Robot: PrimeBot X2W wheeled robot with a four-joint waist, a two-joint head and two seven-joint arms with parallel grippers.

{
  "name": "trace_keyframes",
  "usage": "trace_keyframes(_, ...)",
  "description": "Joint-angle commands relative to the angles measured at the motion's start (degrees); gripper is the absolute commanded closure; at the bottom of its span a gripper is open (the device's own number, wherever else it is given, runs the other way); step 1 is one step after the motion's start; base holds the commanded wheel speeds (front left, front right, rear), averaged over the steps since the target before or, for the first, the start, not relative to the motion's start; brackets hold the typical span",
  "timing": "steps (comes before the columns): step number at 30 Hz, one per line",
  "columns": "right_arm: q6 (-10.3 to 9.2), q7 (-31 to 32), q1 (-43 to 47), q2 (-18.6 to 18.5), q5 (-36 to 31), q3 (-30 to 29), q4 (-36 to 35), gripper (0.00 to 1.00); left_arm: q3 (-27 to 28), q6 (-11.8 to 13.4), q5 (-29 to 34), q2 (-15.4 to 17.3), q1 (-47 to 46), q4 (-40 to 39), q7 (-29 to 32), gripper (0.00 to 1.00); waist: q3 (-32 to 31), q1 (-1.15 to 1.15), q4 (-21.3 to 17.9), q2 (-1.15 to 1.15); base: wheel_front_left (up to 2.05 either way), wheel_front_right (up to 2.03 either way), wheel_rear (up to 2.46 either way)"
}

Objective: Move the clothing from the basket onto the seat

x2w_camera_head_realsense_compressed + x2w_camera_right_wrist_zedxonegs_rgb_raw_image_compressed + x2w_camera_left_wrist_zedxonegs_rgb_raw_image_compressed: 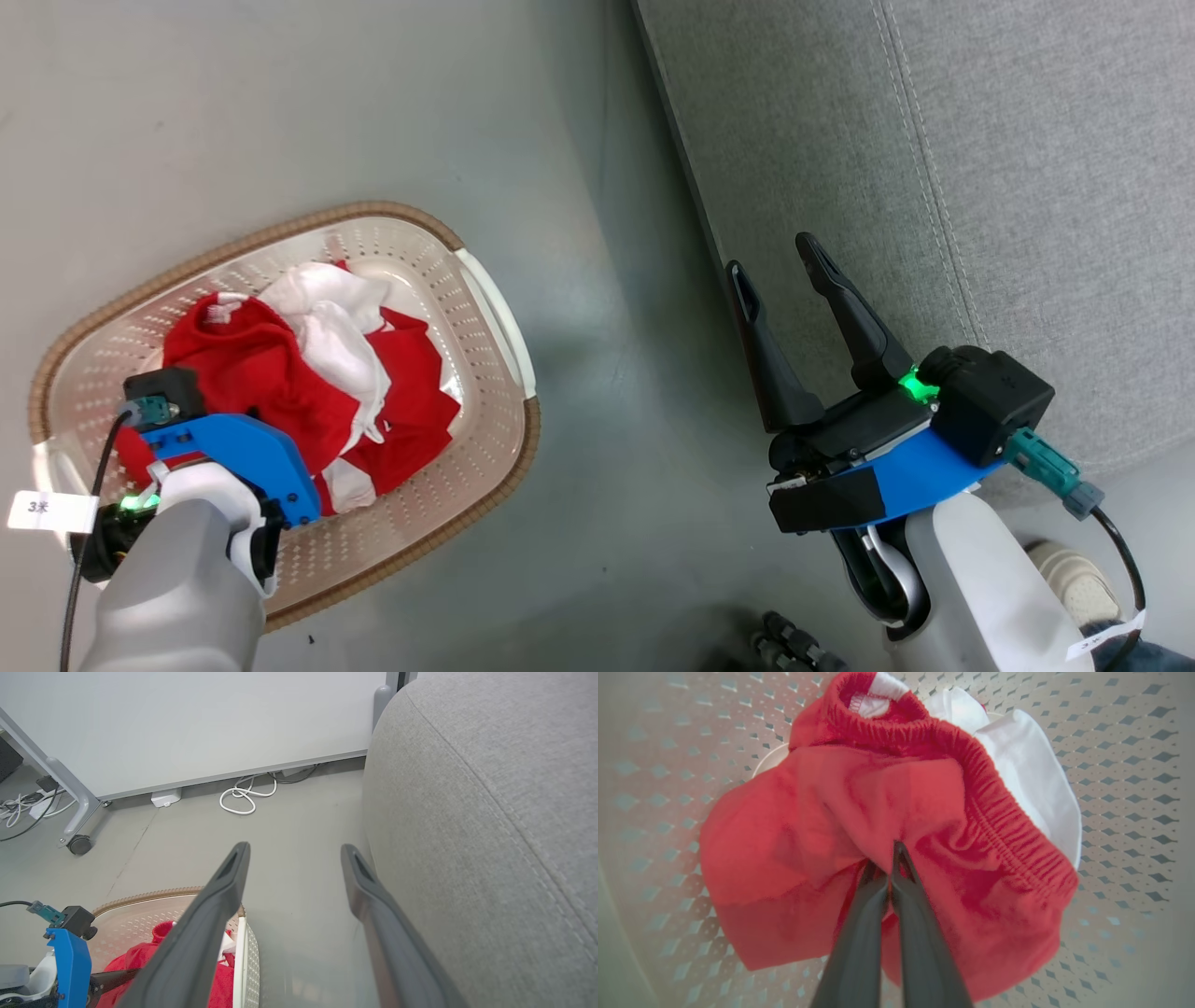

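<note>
Inside the basket (411, 271) the clothing (808, 812) is being pinched thinly by the closed left gripper (885, 856), the right gripper (773, 257) being held spread outside it, so the fold could be lost during lifting.

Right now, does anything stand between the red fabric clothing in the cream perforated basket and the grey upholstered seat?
Only the basket wall around the clothing, and the open right gripper hanging at the seat edge.
</note>
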Motion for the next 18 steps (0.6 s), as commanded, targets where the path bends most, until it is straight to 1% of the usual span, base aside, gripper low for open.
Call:
trace_keyframes(1, 0.03, -0.33, -0.69, -0.08, -0.11, -0.14, 0.21, 0.00, -0.09, -0.40, -0.13, -0.18, -0.63, 0.14, -0.28, 1.00, -1.03, 0.00, 0.70, 0.00, 0.00, 0.00, 0.00)
trace_keyframes(6, 0.03, -0.33, -0.79, -0.09, -0.98, -0.34, 1.24, 0.00, -0.73, -2.94, -0.54, -1.52, 0.39, 0.37, -1.34, 1.00, -5.44, 0.00, 3.09, 0.00, 0.00, 0.00, 0.00)
trace_keyframes(11, 0.03, -0.32, 0.16, -0.11, -1.60, 0.01, 3.05, 0.00, -1.16, -5.67, -1.57, -3.31, 1.94, 0.51, -2.30, 1.00, -11.76, 0.00, 5.86, 0.00, 0.00, 0.00, 0.00)
trace_keyframes(14, 0.03, -0.32, 1.15, -0.12, -1.86, 0.40, 4.25, 0.00, -1.52, -6.64, -2.14, -4.36, 2.76, 0.12, -3.00, 1.00, -15.66, 0.00, 7.47, 0.00, 0.00, 0.00, 0.00)
trace_keyframes(18, 0.03, -0.29, 2.74, -0.12, -2.77, 0.07, 5.96, 0.00, -2.50, -7.34, -2.89, -5.84, 3.72, -1.33, -3.53, 1.00, -21.06, 0.00, 9.95, 0.00, 0.00, 0.00, 0.00)
